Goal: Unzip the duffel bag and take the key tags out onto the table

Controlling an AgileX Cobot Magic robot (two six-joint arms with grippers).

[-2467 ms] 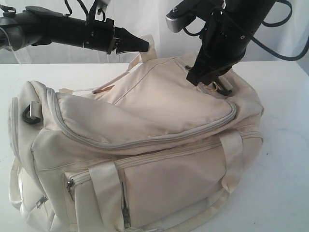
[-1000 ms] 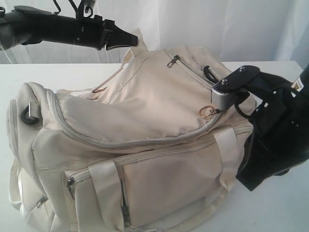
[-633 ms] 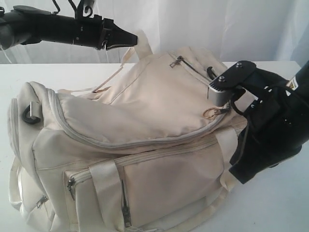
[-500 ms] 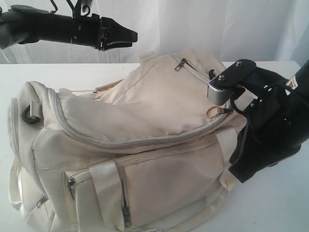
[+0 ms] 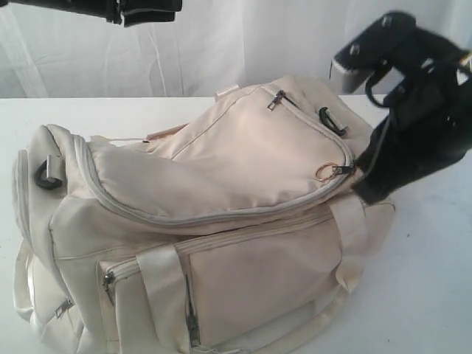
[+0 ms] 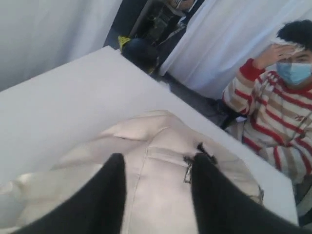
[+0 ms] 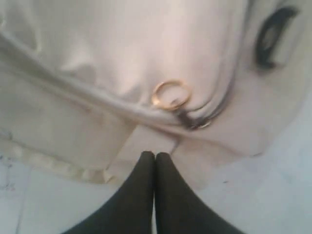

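Observation:
The cream duffel bag [image 5: 221, 184] lies on the white table [image 5: 431, 287] with its long grey zipper closed. A gold ring pull [image 5: 324, 172] hangs at the zipper's right end. My right gripper [image 5: 360, 193] points at that end and is shut with nothing between its fingers. In the right wrist view the shut gripper [image 7: 155, 155] sits just short of the gold ring pull [image 7: 170, 94], not touching it. My left gripper [image 5: 168, 9] hovers high above the bag's back. In its own view the left gripper [image 6: 156, 165] is open above the bag's top pocket zipper pull [image 6: 187, 173]. The key tags are hidden.
A black strap ring [image 5: 332, 120] sits on the bag's right end and another [image 5: 46, 177] on the left end. A seated person in a striped sweater and mask [image 6: 278, 102] is beyond the table's right edge. White curtains hang behind the table.
My right arm has moved across at the bag's right end, near the gold ring. My left arm has risen to the top of the view. The bag's back top has settled.

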